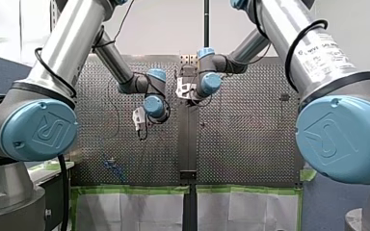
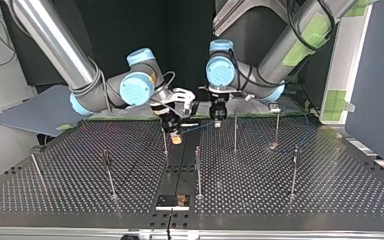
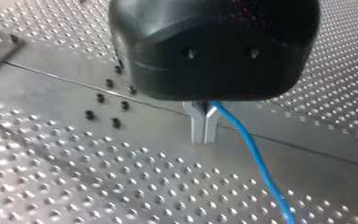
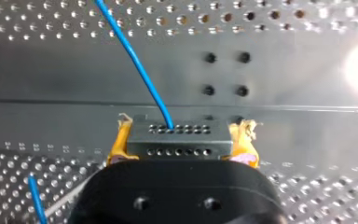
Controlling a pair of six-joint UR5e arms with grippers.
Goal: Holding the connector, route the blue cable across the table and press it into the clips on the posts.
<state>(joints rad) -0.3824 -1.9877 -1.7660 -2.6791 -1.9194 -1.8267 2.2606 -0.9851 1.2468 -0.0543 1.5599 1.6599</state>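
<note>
Worktop [image 2: 320, 200]: dark perforated metal, thin posts [image 2: 198, 172] upright.
Left claw [image 3: 205, 126]: pinched together on blue cable [image 3: 256, 158].
Right claw [image 4: 182, 140]: yellow pads [image 4: 119, 144] clamped on connector [image 4: 177, 135].
Room: dark backdrop [image 2: 180, 30] beyond worktop.

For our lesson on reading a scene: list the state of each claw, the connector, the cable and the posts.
Left claw: shut on the blue cable.
Right claw: shut on the connector.
Connector: gripped, cable plugged in.
Blue cable: strung between both claws.
Posts: upright; whether any holds cable, unclear.

2 silver arms [image 1: 72, 38] with blue joint caps [image 1: 38, 130].
</note>
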